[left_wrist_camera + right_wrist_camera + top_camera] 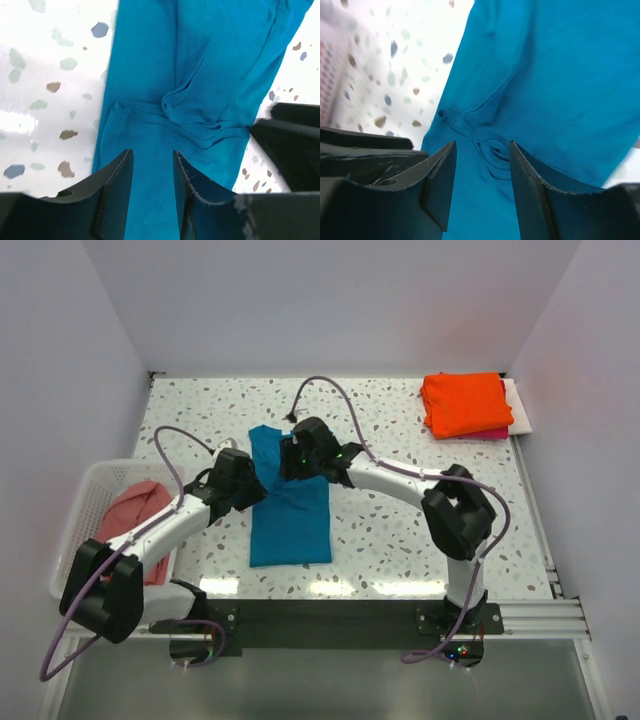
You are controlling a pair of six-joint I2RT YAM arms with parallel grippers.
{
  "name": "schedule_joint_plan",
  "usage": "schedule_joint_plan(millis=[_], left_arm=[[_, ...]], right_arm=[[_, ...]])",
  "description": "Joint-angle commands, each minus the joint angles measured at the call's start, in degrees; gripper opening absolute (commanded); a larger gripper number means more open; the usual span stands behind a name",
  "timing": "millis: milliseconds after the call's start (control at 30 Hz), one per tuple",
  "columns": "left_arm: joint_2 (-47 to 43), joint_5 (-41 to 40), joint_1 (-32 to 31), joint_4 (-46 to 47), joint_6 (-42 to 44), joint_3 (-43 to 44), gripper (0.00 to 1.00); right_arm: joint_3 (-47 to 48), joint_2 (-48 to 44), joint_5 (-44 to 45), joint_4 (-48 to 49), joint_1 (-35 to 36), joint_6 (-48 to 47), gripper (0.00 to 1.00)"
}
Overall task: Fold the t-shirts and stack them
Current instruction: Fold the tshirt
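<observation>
My left hand (151,156) and right hand (482,147) are hanging with fingers apart. The teal-blue t-shirt (290,520) is lying directly beneath them.

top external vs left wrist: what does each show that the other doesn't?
Only top external: orange shirt lying folded on the magenta shirt at far right, salmon shirt in the basket at left, and both arms whole. Only left wrist: the left gripper seen close up, open, and a bunched crease in the teal shirt just ahead of it. Both: teal shirt, speckled table.
</observation>
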Motion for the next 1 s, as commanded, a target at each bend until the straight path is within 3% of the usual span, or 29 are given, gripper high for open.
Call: schedule_joint_plan(millis=[0, 167, 567, 967], left_arm=[[3.6, 0.3, 0.3, 4.6, 3.0, 5.5, 0.41], [9.8, -1.4, -0.2, 4.6, 6.8, 12.5, 0.33], [32.0, -3.0, -3.1, -1.0, 16.0, 36.0, 0.34], [39.8, -7.2, -3.1, -4.7, 13.7, 39.3, 0.30]], right_arm=[[-2.6, -6.1, 1.1, 1.2, -5.1, 5.6, 0.47], [-6.3, -6.8, 0.0, 1.2, -7.3, 6.8, 0.31], [-7.7, -3.4, 0.5, 1.5, -7.5, 7.7, 0.26], [-4.2, 2.5, -1.8, 0.9, -8.7, 8.2, 0.22]])
